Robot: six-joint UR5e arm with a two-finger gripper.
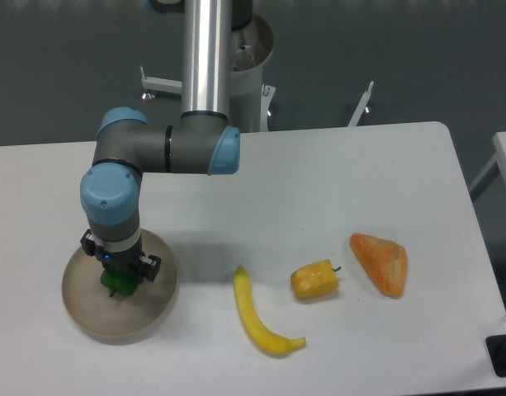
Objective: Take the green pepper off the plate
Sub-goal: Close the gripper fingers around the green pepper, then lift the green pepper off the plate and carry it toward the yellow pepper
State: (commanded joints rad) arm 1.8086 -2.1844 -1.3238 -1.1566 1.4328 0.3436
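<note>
My jaws sit down over the green pepper (118, 282), though the wrist hides them and I cannot tell whether they have closed on it. The gripper (119, 276) hangs straight down (sensible for a top grasp) into the plate (87, 313) near the table's (319, 181) front-left corner; the yellow pepper (314, 280), banana (257, 318) and bread (382, 262) lie toward the front-right.

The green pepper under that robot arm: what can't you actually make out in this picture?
- Green pepper: mostly covered by the hand; its full shape is hidden.
- Plate: middle covered by the arm.
- Arm's upper part: cut off by the top edge.
</note>
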